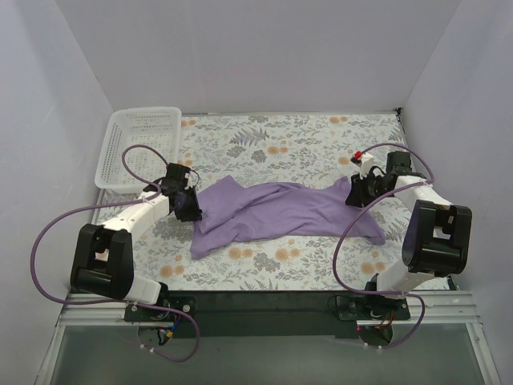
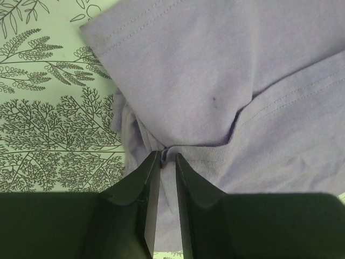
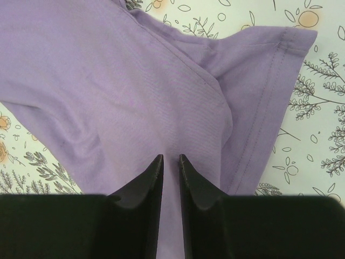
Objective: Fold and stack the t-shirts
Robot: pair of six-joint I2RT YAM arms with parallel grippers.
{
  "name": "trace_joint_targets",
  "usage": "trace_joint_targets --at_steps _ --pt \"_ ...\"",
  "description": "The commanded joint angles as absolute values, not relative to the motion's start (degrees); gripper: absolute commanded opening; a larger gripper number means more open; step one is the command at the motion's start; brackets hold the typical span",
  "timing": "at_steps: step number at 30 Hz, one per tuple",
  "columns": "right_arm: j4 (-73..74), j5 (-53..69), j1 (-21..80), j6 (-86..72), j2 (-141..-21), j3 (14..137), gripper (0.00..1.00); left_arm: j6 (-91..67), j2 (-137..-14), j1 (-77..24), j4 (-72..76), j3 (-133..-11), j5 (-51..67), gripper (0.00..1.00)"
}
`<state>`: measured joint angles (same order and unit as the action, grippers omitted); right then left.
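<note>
The lavender-purple t-shirt (image 1: 272, 210) lies crumpled and drawn out sideways across the middle of the flowered table. My left gripper (image 1: 192, 207) is at its left end, my right gripper (image 1: 353, 192) at its right end. In the left wrist view my left gripper (image 2: 167, 155) is shut on a bunched fold of the t-shirt (image 2: 215, 81) near a sleeve hem. In the right wrist view my right gripper (image 3: 171, 157) is part open at a ridge of the t-shirt (image 3: 108, 81), beside a stitched sleeve. No neck label shows.
A white mesh basket (image 1: 138, 144) stands at the back left corner, close behind my left arm. The flowered tablecloth (image 1: 304, 144) covers the table. White walls close in the left, back and right sides.
</note>
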<state>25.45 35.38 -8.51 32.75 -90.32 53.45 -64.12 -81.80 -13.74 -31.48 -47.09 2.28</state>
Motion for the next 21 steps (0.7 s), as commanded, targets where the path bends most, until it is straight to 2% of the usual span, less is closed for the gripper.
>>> trace_joint_targets --at_steps 1,5,8,14,21 --pt "25.58 37.18 -8.53 32.61 -89.03 52.82 0.25 -63.46 -81.74 -13.80 -31.11 -49.22 1.14 0.16" --pt "25.66 37.27 -8.53 32.70 -88.86 52.82 0.25 -63.37 -81.91 -13.80 -30.85 -49.22 1.32 0.09" --pt "25.66 37.09 -8.53 32.70 -88.77 52.91 0.25 -63.11 -81.74 -13.80 -30.76 -49.31 1.76 0.00" --pt "25.75 36.47 -8.61 32.61 -88.15 53.61 0.25 -62.93 -73.93 -13.80 -30.24 -49.57 1.76 0.00" --pt "27.15 38.32 -8.61 31.46 -87.54 56.60 0.29 -63.28 -59.09 -13.71 -27.52 -48.96 -2.63 0.00"
